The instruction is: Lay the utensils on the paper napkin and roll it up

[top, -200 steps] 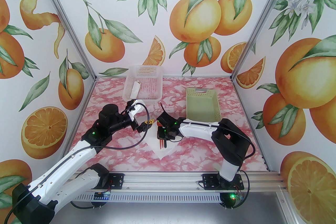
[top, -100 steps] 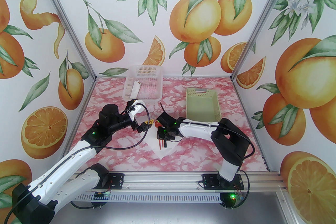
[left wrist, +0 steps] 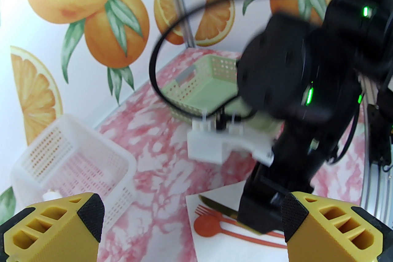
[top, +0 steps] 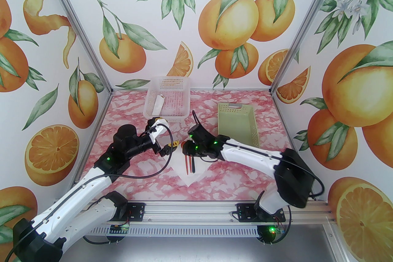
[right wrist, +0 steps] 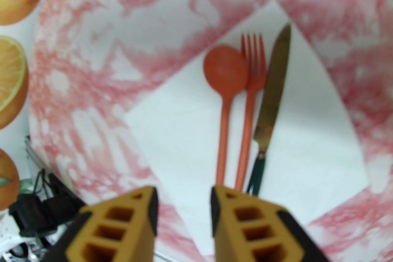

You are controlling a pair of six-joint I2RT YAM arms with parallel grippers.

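Note:
The white paper napkin (right wrist: pixel 184 131) lies flat on the pink marble table, a corner toward the back. On it, side by side, rest the red-orange spoon (right wrist: pixel 225 70), the orange fork (right wrist: pixel 253 70) and the dark-handled knife (right wrist: pixel 274 85). My right gripper (right wrist: pixel 182 208) hovers just above the handle ends, open, with nothing between its fingers. From above, the utensils (top: pixel 187 164) lie just in front of the right wrist. My left gripper (left wrist: pixel 192 217) is wide open and empty, held above the table left of the napkin (left wrist: pixel 221 248), facing the right arm.
A white perforated basket (top: pixel 167 98) at the back holds a slim white paper roll (top: pixel 159 102). A pale green basket (top: pixel 236 124) stands at the back right, just behind the right forearm. The right wrist (left wrist: pixel 276 101) hangs close in front of the left gripper.
The right gripper has opened and let go of the spoon, which now lies on the napkin. The right wrist has risen and drawn back, its elbow swinging right. The left arm shifted slightly.

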